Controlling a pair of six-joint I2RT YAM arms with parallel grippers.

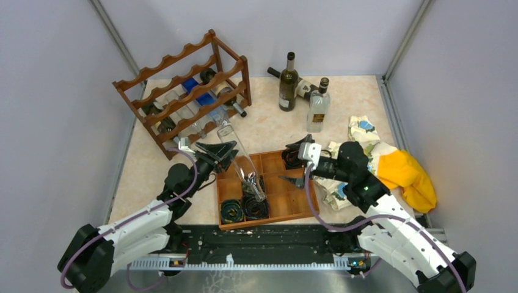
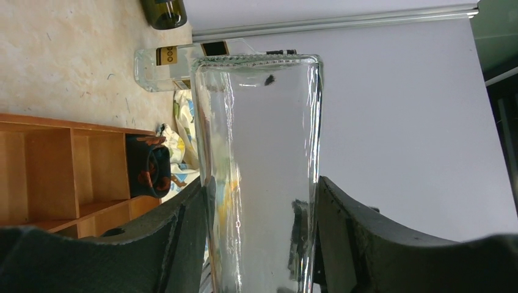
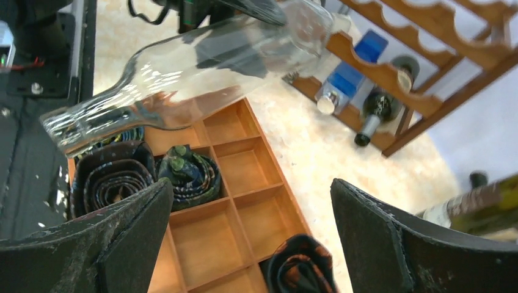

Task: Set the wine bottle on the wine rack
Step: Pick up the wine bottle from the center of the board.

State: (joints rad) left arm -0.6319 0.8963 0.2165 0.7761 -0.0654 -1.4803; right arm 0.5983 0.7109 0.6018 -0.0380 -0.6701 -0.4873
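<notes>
The left hand (image 1: 223, 151) pinches a clear wine bottle (image 1: 243, 160) by its body, one finger on each side. The bottle slants above the tray (image 1: 287, 201). Its neck lies over the tray's left compartments, which hold rolled ties (image 1: 232, 210). Its base points past the tray's far left corner, close to the rack (image 1: 183, 85); whether they touch cannot be told. The right hand (image 1: 294, 168), spread wide and empty, hangs over the tray's right side. Tray and rack stand on the counter (image 1: 269, 128).
</notes>
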